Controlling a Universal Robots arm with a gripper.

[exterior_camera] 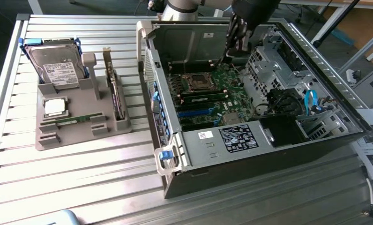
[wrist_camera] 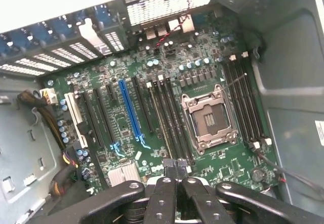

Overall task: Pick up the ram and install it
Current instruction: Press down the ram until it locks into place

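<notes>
My gripper [exterior_camera: 238,47] hangs shut over the far end of the open computer case [exterior_camera: 255,154], above the motherboard [exterior_camera: 221,110], and nothing shows between its fingers [wrist_camera: 161,193]. In the wrist view the gripper [wrist_camera: 172,176] hovers over the row of memory slots beside the CPU socket [wrist_camera: 208,119]. A thin green ram stick [exterior_camera: 202,97] stands in one of those slots next to the socket [exterior_camera: 196,80]; from the wrist it looks like a narrow edge [wrist_camera: 163,123]. Another thin green stick [exterior_camera: 70,120] lies flat in the grey parts tray [exterior_camera: 80,136].
On the tray at the exterior view's left stand a silver hard drive [exterior_camera: 55,65], a CPU chip [exterior_camera: 55,107] and an upright dark expansion card [exterior_camera: 115,91]. Drive cages and blue cables [exterior_camera: 311,101] fill the case's right side. The slatted metal table [exterior_camera: 80,183] surrounds everything.
</notes>
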